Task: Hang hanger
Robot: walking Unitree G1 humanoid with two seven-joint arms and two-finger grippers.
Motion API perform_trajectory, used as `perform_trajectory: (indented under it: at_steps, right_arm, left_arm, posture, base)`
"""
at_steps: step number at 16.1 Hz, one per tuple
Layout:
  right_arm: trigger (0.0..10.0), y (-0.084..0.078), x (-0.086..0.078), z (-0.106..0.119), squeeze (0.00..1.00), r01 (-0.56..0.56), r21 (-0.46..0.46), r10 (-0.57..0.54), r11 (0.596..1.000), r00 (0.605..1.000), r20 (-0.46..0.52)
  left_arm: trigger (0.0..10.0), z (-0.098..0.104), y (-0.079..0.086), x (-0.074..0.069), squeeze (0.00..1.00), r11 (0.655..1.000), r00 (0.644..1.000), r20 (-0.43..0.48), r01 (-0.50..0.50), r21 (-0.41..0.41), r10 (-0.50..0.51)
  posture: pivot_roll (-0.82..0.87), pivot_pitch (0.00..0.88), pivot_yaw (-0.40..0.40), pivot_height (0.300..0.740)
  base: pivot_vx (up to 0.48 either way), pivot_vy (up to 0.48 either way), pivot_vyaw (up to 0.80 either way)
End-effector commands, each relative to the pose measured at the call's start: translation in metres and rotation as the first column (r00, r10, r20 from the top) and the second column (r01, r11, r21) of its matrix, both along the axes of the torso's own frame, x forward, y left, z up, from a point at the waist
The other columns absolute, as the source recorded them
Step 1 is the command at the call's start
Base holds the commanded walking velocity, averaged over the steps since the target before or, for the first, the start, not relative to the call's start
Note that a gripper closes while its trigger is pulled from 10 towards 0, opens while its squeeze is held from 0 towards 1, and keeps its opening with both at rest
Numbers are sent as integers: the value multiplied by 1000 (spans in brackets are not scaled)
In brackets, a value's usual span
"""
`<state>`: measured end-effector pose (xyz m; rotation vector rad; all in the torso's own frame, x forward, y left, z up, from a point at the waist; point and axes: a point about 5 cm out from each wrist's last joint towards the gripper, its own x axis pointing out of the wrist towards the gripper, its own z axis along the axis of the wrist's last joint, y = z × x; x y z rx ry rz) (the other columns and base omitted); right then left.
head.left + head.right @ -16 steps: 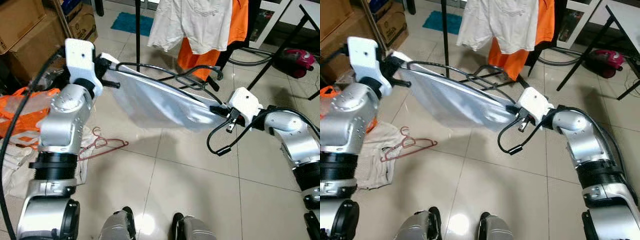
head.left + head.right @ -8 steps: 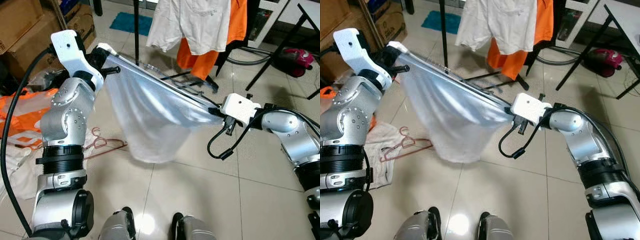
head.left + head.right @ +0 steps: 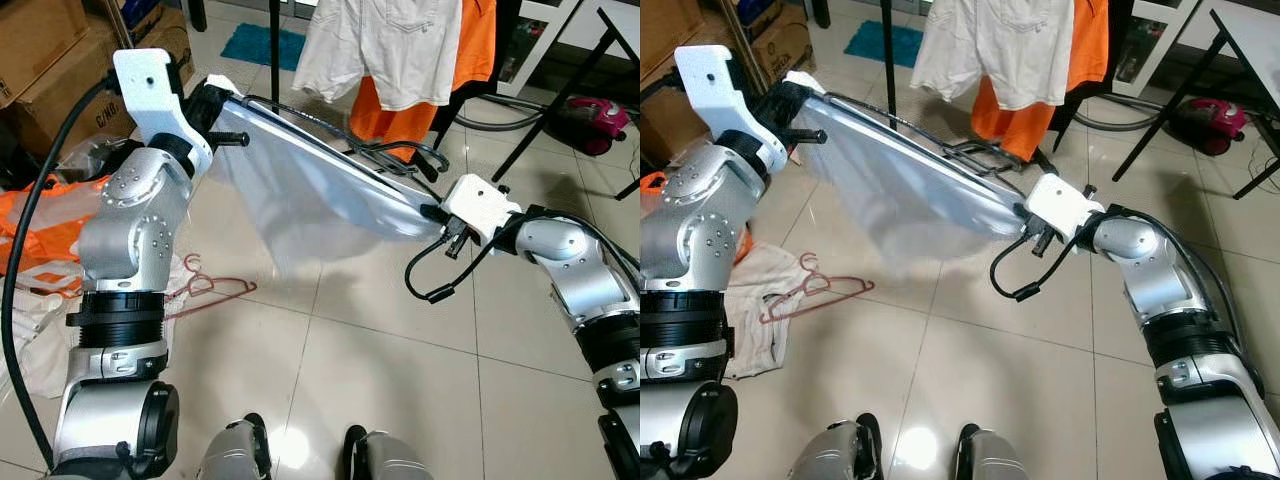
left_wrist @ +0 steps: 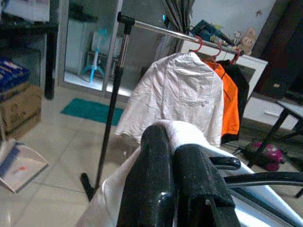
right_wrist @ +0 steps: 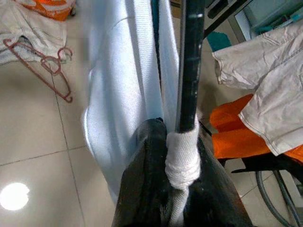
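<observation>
Left eye view has the two silver arms raised with a pale white garment [image 3: 310, 200] stretched between them on a black hanger [image 3: 340, 150]; the left gripper [image 3: 213, 103] sits at about ten o'clock from the picture's middle, its black fingers pinched together on one end of the cloth; the right gripper [image 3: 436, 213] sits at about three o'clock, clamped on the other end, where the cloth is bunched around the hanger's black bar; the garment sags in a loose belly between them, above the tiled floor [image 3: 380, 380].

Left wrist view shows both fingers [image 4: 156, 189] pressed side by side with white cloth trapped under them; beyond stands a clothes rail [image 4: 189, 38] with a white jacket [image 4: 180, 94] and an orange garment [image 4: 229, 104] hanging from it; right wrist view shows the cloth end wound tight round the bar between the closed fingers [image 5: 142, 189].

At about eight o'clock a red wire hanger [image 3: 205, 290] lies on the floor beside crumpled white cloth [image 3: 30, 320]; cardboard boxes [image 3: 50, 50] stand at eleven o'clock.
</observation>
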<state>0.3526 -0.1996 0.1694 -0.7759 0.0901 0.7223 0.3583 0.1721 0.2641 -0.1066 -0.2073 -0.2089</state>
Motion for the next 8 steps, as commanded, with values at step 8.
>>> perform_trajectory:
  at_steps: [8]
  right_arm:
    - [0,10,-16,-7,0,-191,-109,189,976,982,-24]
  left_arm:
    - [0,17,36,6,0,955,964,121,-254,152,237]
  posture:
    - [-149,185,-84,740]
  base:
    - [0,0,0]
